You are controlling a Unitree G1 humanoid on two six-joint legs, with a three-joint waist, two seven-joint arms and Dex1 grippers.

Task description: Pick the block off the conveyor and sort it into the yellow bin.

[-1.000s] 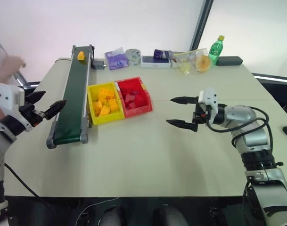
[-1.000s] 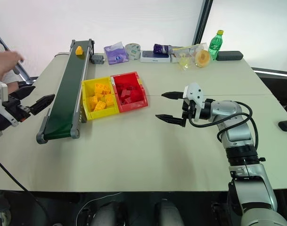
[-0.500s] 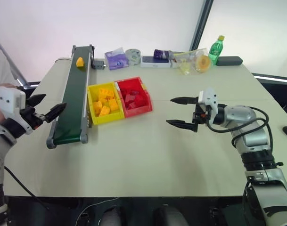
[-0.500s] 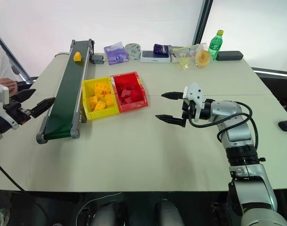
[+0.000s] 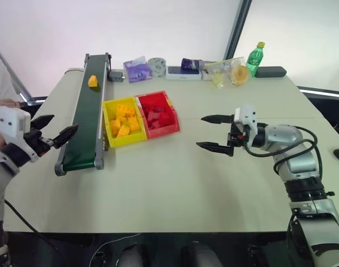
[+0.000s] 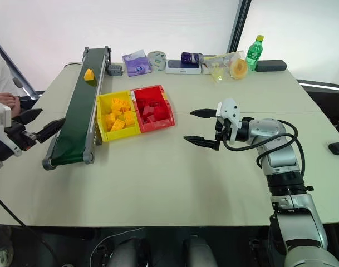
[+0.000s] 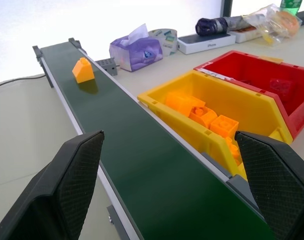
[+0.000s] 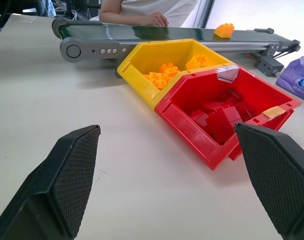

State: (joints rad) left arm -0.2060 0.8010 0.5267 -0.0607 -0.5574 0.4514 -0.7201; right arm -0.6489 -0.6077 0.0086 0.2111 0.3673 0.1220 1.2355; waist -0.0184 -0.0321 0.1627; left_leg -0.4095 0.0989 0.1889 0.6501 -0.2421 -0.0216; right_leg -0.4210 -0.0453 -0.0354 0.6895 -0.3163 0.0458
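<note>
The left end effector (image 5: pixel 54 128) hangs released just beside the conveyor (image 5: pixel 86 122), near its close end; the right end effector (image 5: pixel 215 132) hangs released over the bench (image 5: pixel 175 178). The block (image 5: pixel 93 81) rides the belt's far part. The yellow bin (image 5: pixel 109 139) holds yellow-orange blocks; touching it, the red bin (image 5: pixel 172 129) holds red ones.

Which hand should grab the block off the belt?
Left. The left hand waits open beside the belt, facing the block. The right hand sits beyond both bins.
</note>
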